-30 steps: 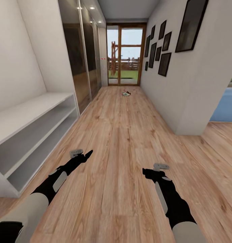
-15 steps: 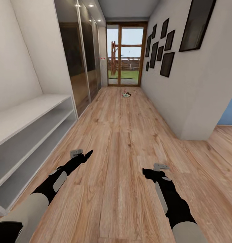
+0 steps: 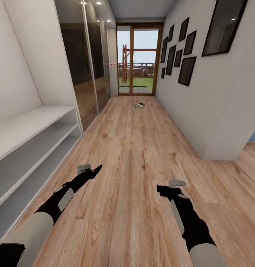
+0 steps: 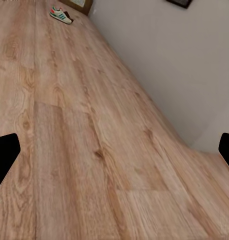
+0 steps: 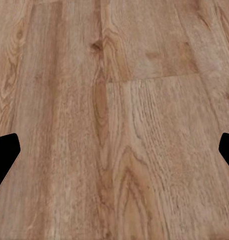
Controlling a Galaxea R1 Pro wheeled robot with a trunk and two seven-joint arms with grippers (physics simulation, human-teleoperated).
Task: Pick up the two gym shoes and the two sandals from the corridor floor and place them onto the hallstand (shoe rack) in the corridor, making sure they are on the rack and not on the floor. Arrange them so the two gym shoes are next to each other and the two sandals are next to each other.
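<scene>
One gym shoe (image 3: 139, 105) far down corridor floor (image 3: 134, 155).

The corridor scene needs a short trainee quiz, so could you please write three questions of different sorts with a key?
1. True or false: a shoe already sits on the rack.
2. Where does the sneaker lie? A) beside the rack B) far down the floor, near the glass door C) in the right tool
3. Fill in: both the left tool and the right one hold ____.

Key: 1 false; 2 B; 3 nothing.
</scene>
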